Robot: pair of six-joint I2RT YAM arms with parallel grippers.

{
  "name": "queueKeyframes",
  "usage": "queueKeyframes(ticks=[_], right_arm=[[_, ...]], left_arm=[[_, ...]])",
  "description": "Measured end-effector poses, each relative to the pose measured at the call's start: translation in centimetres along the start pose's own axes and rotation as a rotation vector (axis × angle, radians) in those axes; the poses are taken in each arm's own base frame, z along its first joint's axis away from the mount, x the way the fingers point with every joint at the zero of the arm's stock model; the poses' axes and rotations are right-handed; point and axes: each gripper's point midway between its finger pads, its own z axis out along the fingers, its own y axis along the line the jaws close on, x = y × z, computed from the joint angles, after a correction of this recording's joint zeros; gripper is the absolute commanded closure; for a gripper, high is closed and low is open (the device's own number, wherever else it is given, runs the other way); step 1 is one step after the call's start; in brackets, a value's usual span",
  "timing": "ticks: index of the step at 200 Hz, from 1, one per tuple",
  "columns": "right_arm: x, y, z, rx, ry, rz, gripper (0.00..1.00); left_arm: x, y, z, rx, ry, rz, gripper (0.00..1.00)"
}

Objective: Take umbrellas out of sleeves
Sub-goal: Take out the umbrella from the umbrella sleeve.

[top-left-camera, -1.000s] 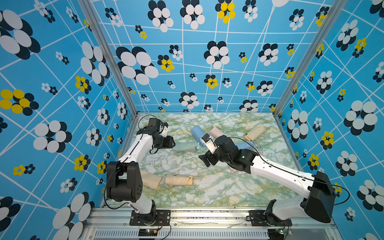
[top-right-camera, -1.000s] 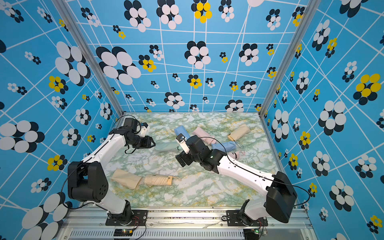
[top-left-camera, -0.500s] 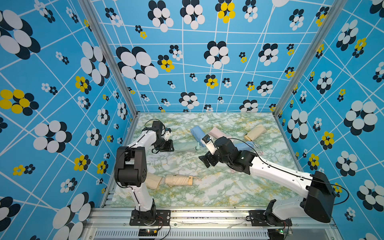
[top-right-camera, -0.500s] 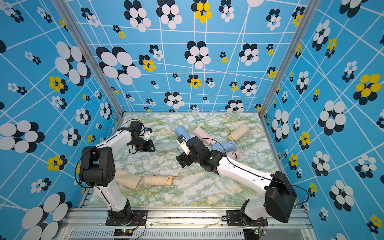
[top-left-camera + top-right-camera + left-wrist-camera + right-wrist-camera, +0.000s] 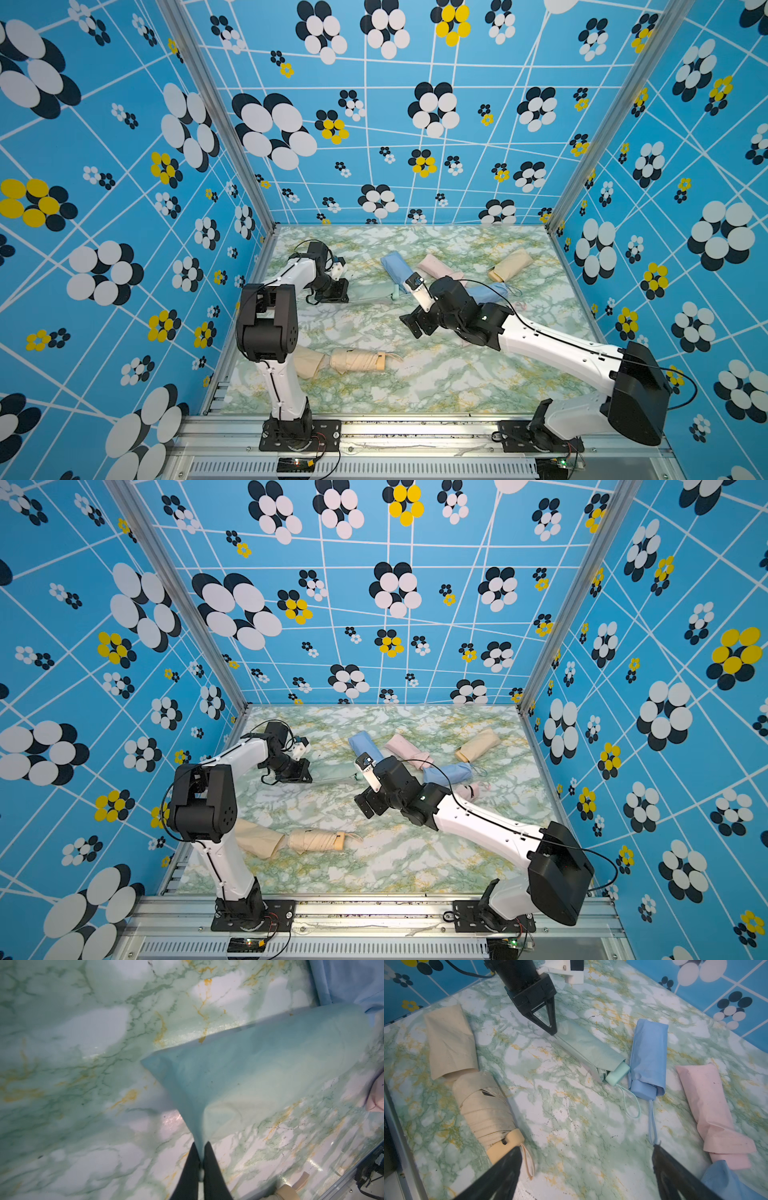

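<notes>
Mint sleeve (image 5: 587, 1047) lies on the table (image 5: 571, 1118), the mint umbrella's handle (image 5: 617, 1074) poking out. I have my left hand (image 5: 200, 1145) pinching the sleeve's closed tip. My right hand (image 5: 586, 1149) hangs spread wide above the table.

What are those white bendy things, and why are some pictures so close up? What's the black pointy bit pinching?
Those are two robot arms, each with a two-finger gripper. Two pictures look down on the marble table; the two close ones come from cameras on the arms' wrists. On the table lie folded umbrellas in cloth sleeves, like the blue sleeve. One beige umbrella is out, next to its empty beige sleeve. The left gripper is shut, pinching the closed end of the mint sleeve; the mint umbrella pokes its handle out the other end. The right gripper is open, holding nothing.
</notes>
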Motion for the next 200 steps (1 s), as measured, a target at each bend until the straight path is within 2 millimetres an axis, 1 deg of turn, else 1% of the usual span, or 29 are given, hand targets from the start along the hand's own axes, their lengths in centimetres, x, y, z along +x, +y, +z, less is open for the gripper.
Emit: queueKeyframes(ticks=[20,55,83,99,114,139,172,200], right_arm=[[0.8,-0.1,0.9,0.006,0.030,-0.021,0.01],[3.6,-0.6,3.9,0.022,0.149,-0.077,0.01],[4.6,-1.0,5.8,0.021,0.214,-0.129,0.03],[4.6,-1.2,6.8,0.020,0.240,-0.157,0.04],[4.2,-1.4,7.8,0.017,0.255,-0.179,0.12],[3.7,-2.3,9.7,0.012,0.277,-0.193,0.21],[3.3,-3.8,12.2,0.015,0.315,-0.210,0.23],[3.2,-3.7,14.0,-0.010,0.349,-0.230,0.28]], left_arm=[[0.0,0.2,0.0,-0.013,0.000,-0.006,1.00],[0.1,0.8,-0.2,-0.049,0.005,-0.019,1.00],[0.2,0.8,-1.0,-0.072,0.003,-0.022,1.00],[0.3,0.8,-1.3,-0.081,0.008,-0.023,1.00],[0.4,1.0,-1.3,-0.093,0.014,-0.024,1.00],[0.3,1.2,-2.0,-0.120,0.001,-0.019,1.00],[-0.1,0.9,-3.3,-0.139,-0.035,-0.005,1.00],[-0.1,1.1,-3.5,-0.152,-0.038,-0.004,1.00]])
